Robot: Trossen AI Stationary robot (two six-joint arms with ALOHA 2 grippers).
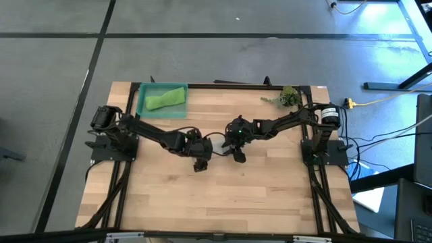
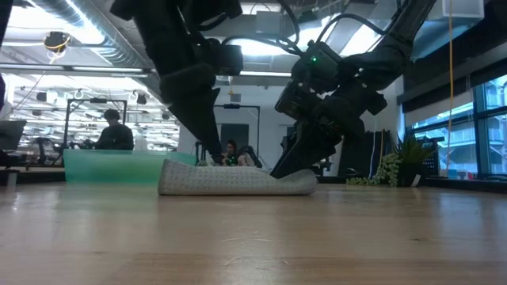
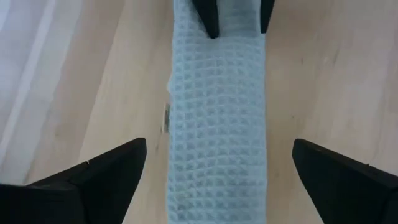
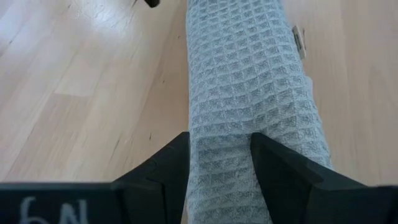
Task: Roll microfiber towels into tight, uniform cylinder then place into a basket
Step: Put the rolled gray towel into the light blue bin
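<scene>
A pale grey microfiber towel (image 2: 238, 180) lies on the wooden table as a long roll running left to right at the table's middle. My right gripper (image 4: 219, 140) is shut on its right end. My left gripper (image 3: 217, 149) hangs over the roll's left part (image 3: 214, 124), wide open. Its fingers (image 3: 112, 171) stand on either side of the roll, with bare wood showing between them and it. In the high view both grippers (image 1: 200, 164) (image 1: 237, 154) meet at the table's middle. A lime green towel (image 1: 165, 99) lies in the teal basket (image 1: 143, 101) at the far left. My right gripper pinches the grey roll's right end (image 4: 221, 155) between its two fingers. The fingers slant down from the table's right side and lie along the roll. The roll rests on the table over its whole length, and its held end (image 2: 305, 184) is squeezed flatter than the rest.
A leafy plant sprig (image 1: 289, 96) lies at the table's far right corner. Bare wood (image 1: 216, 202) fills the near half of the table. Beyond the far edge, the low view shows a person (image 2: 112, 131) seated in the room.
</scene>
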